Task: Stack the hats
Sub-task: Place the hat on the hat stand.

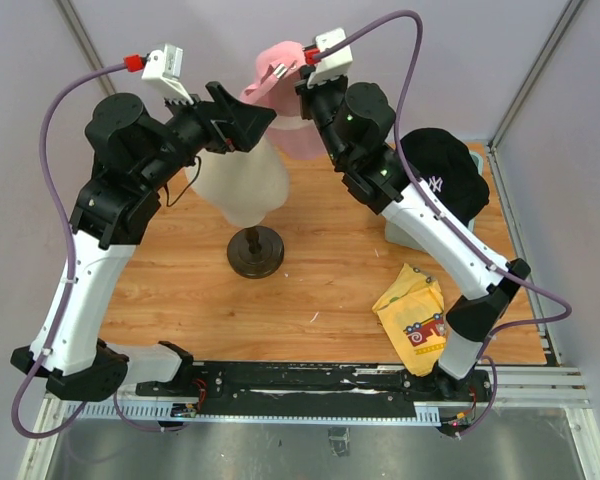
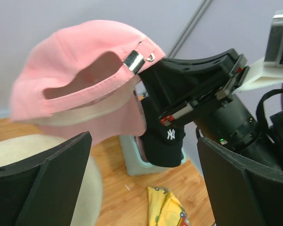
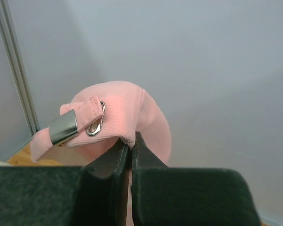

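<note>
We note the black logo cap (image 1: 440,170) low, to the right of the right gripper (image 3: 131,147) and nearer the bases, so the right arm's closer; that gripper pinches the pink cap (image 2: 80,56) at its back edge beside the buckle (image 3: 63,128), cap airborne, brim drooping, left gripper (image 1: 238,120) wide and empty alongside.

You can read only one mark: a white interlocked NY logo (image 2: 170,135) on the black cap (image 2: 164,151), near the centre of the left wrist view. On the yellow cloth (image 1: 412,312), at the lower right of the top view, the red print is too small to read.
</note>
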Robot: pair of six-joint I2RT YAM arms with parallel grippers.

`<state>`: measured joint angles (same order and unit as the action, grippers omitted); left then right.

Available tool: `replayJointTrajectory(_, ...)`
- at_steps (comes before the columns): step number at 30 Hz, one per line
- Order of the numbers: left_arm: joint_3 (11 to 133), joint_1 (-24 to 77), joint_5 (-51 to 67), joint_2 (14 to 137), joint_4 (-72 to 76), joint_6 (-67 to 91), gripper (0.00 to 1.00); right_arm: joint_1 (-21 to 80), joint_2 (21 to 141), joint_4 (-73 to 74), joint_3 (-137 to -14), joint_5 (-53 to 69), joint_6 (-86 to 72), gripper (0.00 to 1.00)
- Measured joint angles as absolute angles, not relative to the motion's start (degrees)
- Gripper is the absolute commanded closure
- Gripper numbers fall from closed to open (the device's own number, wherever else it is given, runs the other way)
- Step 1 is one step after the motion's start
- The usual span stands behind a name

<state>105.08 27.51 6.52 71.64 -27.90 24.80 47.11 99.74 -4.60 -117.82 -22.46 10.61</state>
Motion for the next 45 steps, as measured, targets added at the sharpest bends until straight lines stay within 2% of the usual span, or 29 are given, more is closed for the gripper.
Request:
replayJointTrajectory(8, 108.01, 27.49, 10.17, 72.66, -30.94, 25.74, 0.0, 50.24, 100.86, -4.38, -122.26, -22.59, 13.45, 0.99)
replayJointTrajectory(29, 109.78, 27.44, -0.1, 74.13, -33.91, 17.82, 0.0, 57.67, 101.3, -4.91, -126.37, -23.73, 18.5, 0.99)
replayJointTrajectory(45, 88.31, 27.44, -17.26, 61.28, -13.91, 8.34, 0.0, 62.78, 101.73, -7.25, -124.42, -24.47, 23.03, 0.99)
